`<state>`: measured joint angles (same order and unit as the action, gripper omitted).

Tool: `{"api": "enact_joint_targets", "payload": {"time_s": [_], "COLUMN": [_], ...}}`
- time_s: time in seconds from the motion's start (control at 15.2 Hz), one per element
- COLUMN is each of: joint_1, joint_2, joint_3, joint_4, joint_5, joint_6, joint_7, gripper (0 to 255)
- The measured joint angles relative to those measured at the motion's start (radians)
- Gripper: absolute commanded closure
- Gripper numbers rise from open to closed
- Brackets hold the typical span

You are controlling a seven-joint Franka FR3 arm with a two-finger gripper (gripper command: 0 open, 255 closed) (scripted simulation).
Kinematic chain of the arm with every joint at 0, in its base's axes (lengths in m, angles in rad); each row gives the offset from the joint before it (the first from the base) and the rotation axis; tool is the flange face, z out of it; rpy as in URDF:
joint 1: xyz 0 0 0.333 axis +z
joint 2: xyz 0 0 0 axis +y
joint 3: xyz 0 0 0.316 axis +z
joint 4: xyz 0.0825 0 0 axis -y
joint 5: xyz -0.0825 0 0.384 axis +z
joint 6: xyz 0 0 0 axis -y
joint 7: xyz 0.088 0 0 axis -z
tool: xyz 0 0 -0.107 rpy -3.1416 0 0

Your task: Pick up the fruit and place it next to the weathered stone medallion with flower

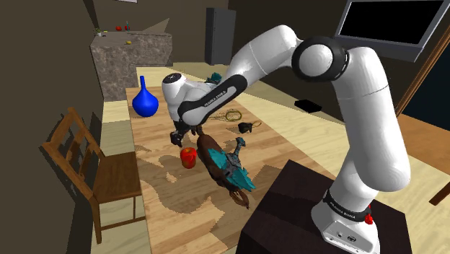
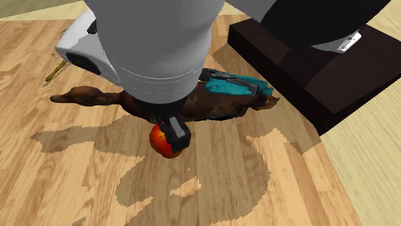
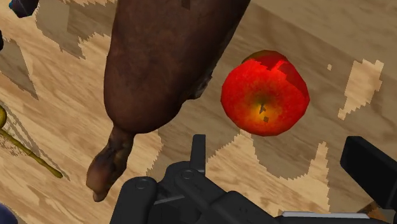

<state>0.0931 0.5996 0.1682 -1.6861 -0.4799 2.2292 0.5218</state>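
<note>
While arm [image 1: 360,94] bends low, gripper [image 3: 283,167] spread above red apple [image 3: 265,94], seemingly untouched.

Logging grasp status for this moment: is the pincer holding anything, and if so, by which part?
Nothing is held. The pincer is open, and the red apple lies on the wooden table ahead of it, untouched.

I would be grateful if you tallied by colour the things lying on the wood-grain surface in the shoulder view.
Red: 1, apple
Blue: 1, vase
Brown and teal: 1, figurine
Black: 1, small item
Gold: 1, wiry item
Teal: 1, partly hidden item
Total: 6
</note>
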Motion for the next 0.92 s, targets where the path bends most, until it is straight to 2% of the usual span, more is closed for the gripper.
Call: {"api": "enact_joint_targets", "payload": {"time_s": [0.26,0.92], "joint_1": [0.028,0.025], "joint_2": [0.151,0.236], "joint_3": [-0.019,-0.039], "joint_4": [0.145,0.177], "joint_5": [-0.021,-0.041], "joint_6": [-0.015,0.039], "joint_7": [0.007,0.014], "gripper": [0,0]}}
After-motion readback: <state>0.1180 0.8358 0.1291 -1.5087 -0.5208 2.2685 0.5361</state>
